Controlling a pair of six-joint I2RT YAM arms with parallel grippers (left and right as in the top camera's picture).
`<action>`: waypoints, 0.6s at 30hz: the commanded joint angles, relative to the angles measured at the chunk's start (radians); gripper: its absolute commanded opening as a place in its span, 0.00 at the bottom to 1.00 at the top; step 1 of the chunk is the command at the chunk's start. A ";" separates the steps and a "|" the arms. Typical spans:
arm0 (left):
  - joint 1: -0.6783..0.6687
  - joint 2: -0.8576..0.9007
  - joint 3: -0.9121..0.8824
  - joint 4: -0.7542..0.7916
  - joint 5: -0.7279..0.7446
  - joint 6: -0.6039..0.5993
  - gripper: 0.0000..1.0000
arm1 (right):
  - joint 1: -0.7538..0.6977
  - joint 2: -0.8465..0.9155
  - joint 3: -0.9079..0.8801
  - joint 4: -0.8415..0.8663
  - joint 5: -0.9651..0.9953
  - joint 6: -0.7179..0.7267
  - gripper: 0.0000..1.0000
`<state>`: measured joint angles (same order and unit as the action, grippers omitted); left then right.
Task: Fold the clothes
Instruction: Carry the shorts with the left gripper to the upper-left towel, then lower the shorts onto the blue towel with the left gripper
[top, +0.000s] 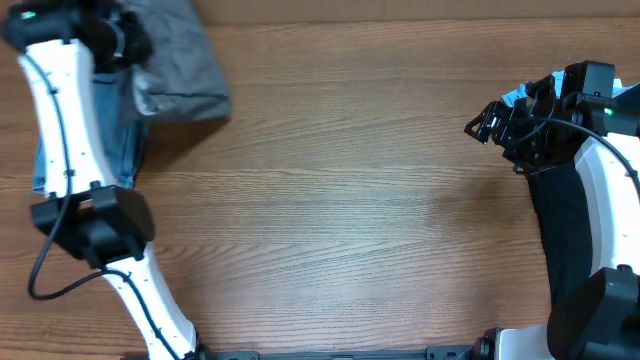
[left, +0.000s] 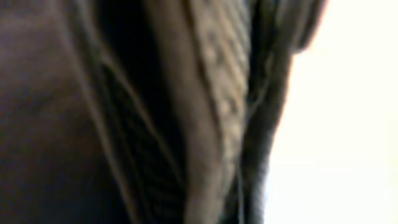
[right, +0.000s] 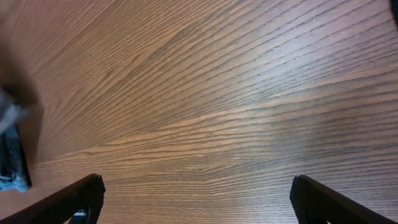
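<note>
Chiefly the grey shorts: a bunched mid-grey bundle at 11 o'clock in the overhead view, held up above the table by the left gripper, its near edge throwing a shadow on the wood.
Handling: soft, light, limp cotton by the look of it. It will likely sag and drag instead of holding a shape, and seams or the waistband should give firmer purchase than loose cloth.
Where to take hold: probably a waistband corner or a hem, pinching 1 layer only, so the piece can be drawn flat onto the bare wood at 5 o'clock from the shorts.
Other clothes: a black garment lies at 4 o'clock under the right arm, and a scrap of light-blue cloth shows at 2 o'clock behind the right gripper. Both are only partly visible.
Left gripper: at the 9 o'clock side of the shorts. It is pinching cloth.
Right gripper: spread wide with nothing between the fingers, over bare wood and well apart from the shorts.
Denim piece: blue, at 9 o'clock, mostly beneath the left arm.
Hidden or unclear: the left wrist view is a blurred close-up of grey and tan ribbed fabric, with no fingers distinguishable. The top of the overhead view cuts off the far part of the shorts. A dark bluish shape at 9 o'clock in the right wrist view is too blurred to name.
</note>
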<state>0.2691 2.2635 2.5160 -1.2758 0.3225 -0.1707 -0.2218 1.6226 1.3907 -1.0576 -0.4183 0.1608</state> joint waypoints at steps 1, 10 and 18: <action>0.116 -0.003 0.039 0.067 0.110 -0.197 0.04 | 0.000 -0.001 0.003 0.004 -0.001 0.000 1.00; 0.299 0.022 0.026 0.139 0.089 -0.421 0.04 | 0.000 -0.001 0.003 0.004 -0.001 0.000 1.00; 0.310 0.080 -0.149 0.220 0.167 -0.480 0.04 | 0.000 -0.001 0.003 0.004 -0.001 0.000 1.00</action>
<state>0.5777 2.3104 2.4374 -1.0904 0.3946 -0.5964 -0.2218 1.6226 1.3907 -1.0573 -0.4187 0.1600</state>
